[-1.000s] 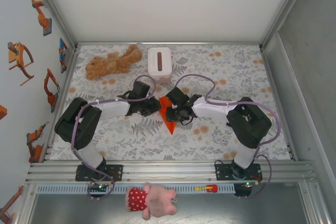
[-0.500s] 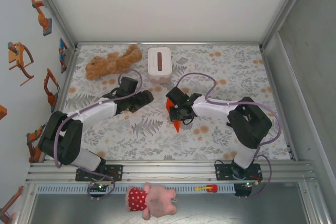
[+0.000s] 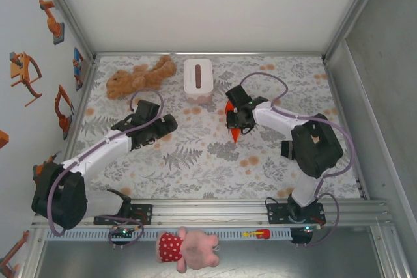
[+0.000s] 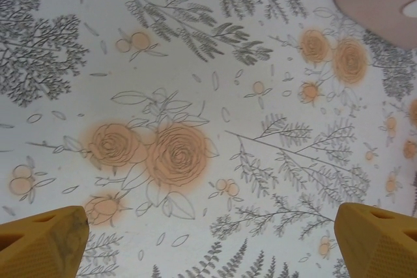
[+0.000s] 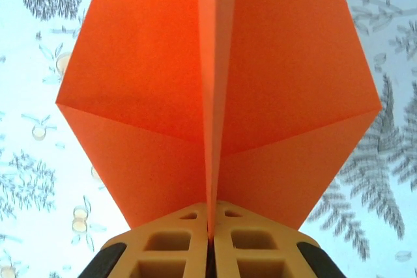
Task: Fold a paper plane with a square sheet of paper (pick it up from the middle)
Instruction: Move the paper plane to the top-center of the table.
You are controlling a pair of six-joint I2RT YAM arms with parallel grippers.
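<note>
Paper: the orange sheet is folded into a paper plane point(image 5: 215, 83), with a sharp centre ridge and a wing spread flat on each side.
Where it is: right of the middle of the table point(image 3: 195, 167), a little nearer than the white tissue box point(image 3: 197, 77). Its pointed tip faces the near edge.
Right gripper point(image 5: 210, 226): the jaws are pressed together on the plane's centre ridge. The plane seems to hang clear of the flowered cloth.
Left gripper point(image 4: 210, 236): the jaws are spread as wide as they go, with nothing between them. It hangs over bare cloth left of the middle, well apart from the plane.
Done: picking up the sheet and creasing it both look finished, and the dart shape is clear.
Left: probably only setting the plane down and letting go. I cannot tell whether the wings need another crease.
Bystander: a teddy bear point(image 3: 140, 76) lies at the far left, out of the way.
</note>
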